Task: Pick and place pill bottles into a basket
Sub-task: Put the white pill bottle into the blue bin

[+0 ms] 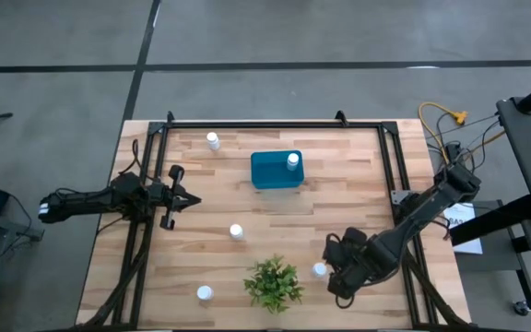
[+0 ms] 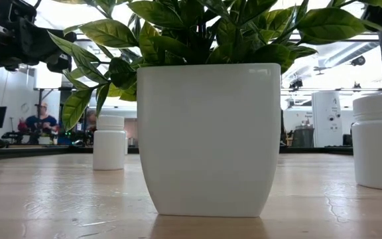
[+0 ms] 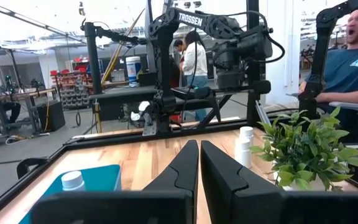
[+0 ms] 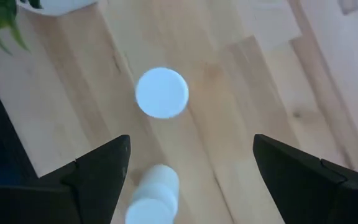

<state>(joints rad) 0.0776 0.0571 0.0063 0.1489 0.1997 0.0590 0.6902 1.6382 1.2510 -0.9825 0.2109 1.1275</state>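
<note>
You're hovering the right gripper (image 4: 191,165), fingers spread wide, over a light, rigid, slick-sided pill bottle (image 4: 161,93); grip its body below the cap.

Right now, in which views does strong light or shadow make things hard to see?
Low view: bright windows behind leave the plant pot shaded in front. Right wrist view: the pill bottle cap beyond the open right hand glares flat white. Left wrist view: the shut left hand shows dark against the lit room. High view: even light, soft shadow by the basket.
</note>
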